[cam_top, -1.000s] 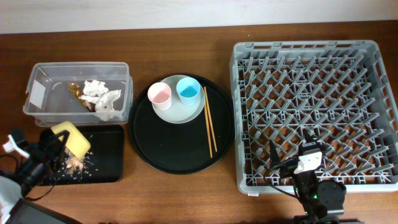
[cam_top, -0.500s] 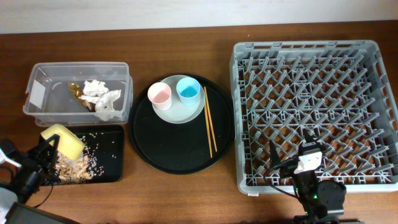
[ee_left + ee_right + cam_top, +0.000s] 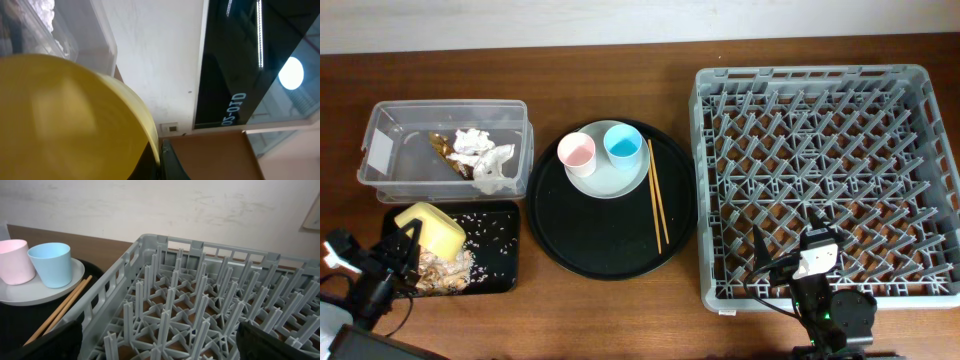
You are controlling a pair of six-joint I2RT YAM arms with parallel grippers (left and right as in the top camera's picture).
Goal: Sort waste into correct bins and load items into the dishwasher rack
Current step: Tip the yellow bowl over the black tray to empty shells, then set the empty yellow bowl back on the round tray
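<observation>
My left gripper is shut on the rim of the yellow bowl, held tilted over the shallow black tray. The bowl fills the lower left of the left wrist view. Brownish food scraps with rice grains lie on that tray. The clear tub holds white tissue and a brown-gold wrapper. The pink cup and blue cup stand on the grey plate, beside the chopsticks. My right gripper is open and empty over the front of the dishwasher rack.
The plate and the chopsticks rest on a round black tray between the bins and the rack. The right wrist view shows the rack's pegs, the pink cup, the blue cup and the chopsticks.
Food scraps and rice have spilled from the bowl onto the black tray. My left gripper swung the bowl slightly left, then back right. The right arm has not moved.
</observation>
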